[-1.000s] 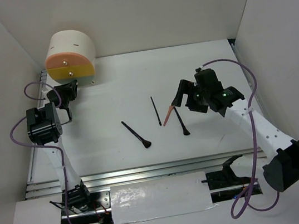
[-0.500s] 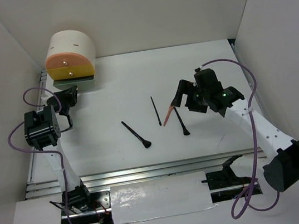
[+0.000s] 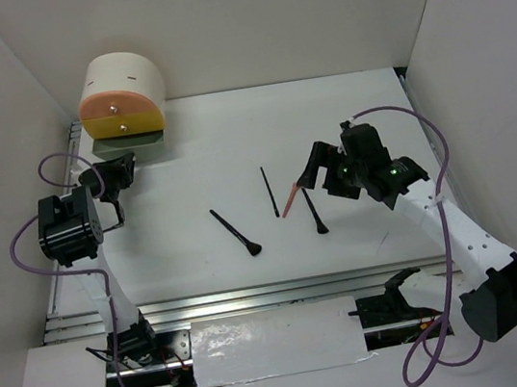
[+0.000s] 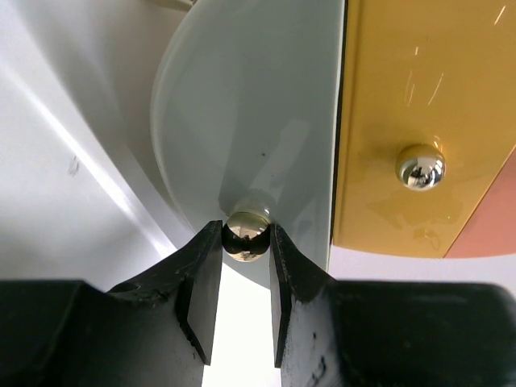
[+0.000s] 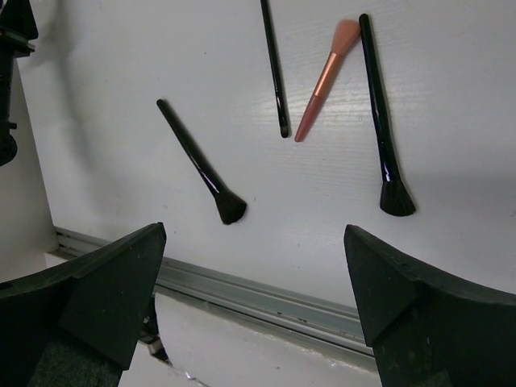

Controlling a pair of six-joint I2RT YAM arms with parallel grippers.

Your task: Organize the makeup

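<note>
Drawing the bottom drawer (image 3: pixel 132 152) farther from the drawer box (image 3: pixel 121 86) than before, with the left gripper (image 4: pixel 246 242) pinching its knob (image 4: pixel 247 233). Hovering the right gripper (image 5: pixel 254 238), spread wide, over brushes (image 5: pixel 197 165) lying well right of that box; likely light, stiff, slick, so gripping mid-handle.

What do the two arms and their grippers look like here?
The left arm and right arm have slim white links with chunky black joint housings. A purple cable loops along each. The left gripper and right gripper have matte black wedge-shaped fingers. Small green lights glow on the right wrist.
</note>
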